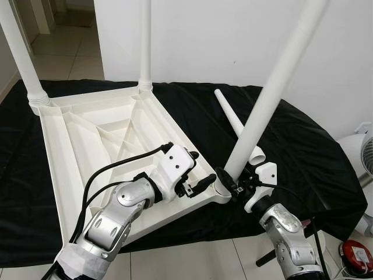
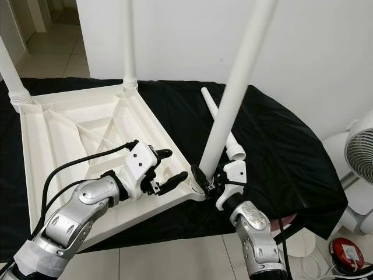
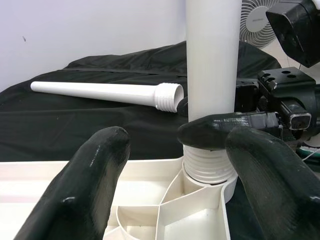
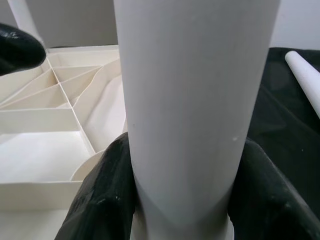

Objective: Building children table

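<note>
A white plastic table top (image 1: 87,134) lies upside down on a black cloth (image 1: 303,157). Two white legs stand in its far corners, the far-left leg (image 1: 20,52) and the far-right leg (image 1: 145,41). A third leg (image 1: 274,87) leans up from the near right corner socket (image 3: 207,165). My right gripper (image 1: 232,182) is shut on that leg just above the socket, its fingers (image 4: 105,195) on both sides. My left gripper (image 1: 198,172) hangs open over the ribbed underside beside that corner, holding nothing. A loose fourth leg (image 1: 233,119) lies on the cloth behind.
A white fan (image 1: 358,154) stands at the right, with a red object (image 1: 356,256) on the tiled floor below it. A white wall runs behind the cloth-covered surface. The cloth's near edge is close in front of me.
</note>
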{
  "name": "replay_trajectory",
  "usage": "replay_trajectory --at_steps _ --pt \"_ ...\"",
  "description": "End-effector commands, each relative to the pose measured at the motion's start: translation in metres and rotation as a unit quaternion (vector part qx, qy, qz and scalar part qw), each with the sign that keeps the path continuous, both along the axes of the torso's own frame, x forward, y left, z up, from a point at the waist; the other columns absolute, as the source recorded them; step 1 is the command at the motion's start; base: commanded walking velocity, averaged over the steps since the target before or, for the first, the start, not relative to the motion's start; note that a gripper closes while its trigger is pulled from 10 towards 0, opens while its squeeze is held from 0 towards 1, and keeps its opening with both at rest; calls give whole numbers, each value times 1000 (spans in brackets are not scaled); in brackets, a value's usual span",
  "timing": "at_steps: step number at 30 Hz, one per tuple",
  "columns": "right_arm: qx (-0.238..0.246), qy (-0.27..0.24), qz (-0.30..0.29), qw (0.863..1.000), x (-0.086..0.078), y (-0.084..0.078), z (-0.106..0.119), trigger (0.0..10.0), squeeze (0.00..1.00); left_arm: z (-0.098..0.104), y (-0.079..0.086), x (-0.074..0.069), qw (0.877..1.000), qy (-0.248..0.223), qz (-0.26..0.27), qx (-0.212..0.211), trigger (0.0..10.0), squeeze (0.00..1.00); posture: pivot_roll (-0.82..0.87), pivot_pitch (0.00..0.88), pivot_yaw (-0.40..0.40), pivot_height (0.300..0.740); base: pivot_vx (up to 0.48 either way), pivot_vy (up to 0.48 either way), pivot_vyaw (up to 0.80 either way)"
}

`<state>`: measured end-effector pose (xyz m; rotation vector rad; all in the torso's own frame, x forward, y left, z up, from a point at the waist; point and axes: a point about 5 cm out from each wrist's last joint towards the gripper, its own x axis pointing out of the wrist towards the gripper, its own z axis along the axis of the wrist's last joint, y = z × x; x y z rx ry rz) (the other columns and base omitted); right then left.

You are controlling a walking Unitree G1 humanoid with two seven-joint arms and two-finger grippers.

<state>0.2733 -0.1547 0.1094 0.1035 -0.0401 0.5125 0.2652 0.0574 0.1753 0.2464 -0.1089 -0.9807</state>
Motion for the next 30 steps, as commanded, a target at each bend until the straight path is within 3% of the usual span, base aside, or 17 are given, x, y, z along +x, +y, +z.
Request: replay_trajectory --at_steps 1,5,17,19,24,25,30 --pt "6 92 -7 996 -8 2 -32 10000 0 2 0 -1 1000 -2 0 -1 10000 0 4 0 -91 740 0 0 0" --pt "2 102 -31 994 -8 0 -38 10000 0 3 0 -1 1000 -4 -4 0 10000 0 3 0 -89 740 0 0 0" --pt "-6 77 -14 997 -10 0 -24 10000 0 10 -1 0 1000 -5 -9 -14 10000 0 -6 0 -88 740 0 0 0" --pt "-5 43 1 999 -4 1 -3 10000 0 16 0 3 999 -5 -7 -33 10000 0 -8 0 -92 740 0 0 0" --pt "-6 28 11 1000 3 -1 13 10000 0 22 0 5 999 -2 -7 -53 10000 0 -6 0 -97 740 0 0 0" --pt "-3 27 17 1000 10 -6 21 10000 0 28 0 9 997 6 -12 -73 10000 1000 0 0 -107 740 0 0 0" --pt "-4 21 30 999 17 -12 33 10000 0 39 -1 12 994 14 -27 -102 10000 1000 0 0 -108 740 0 0 0"
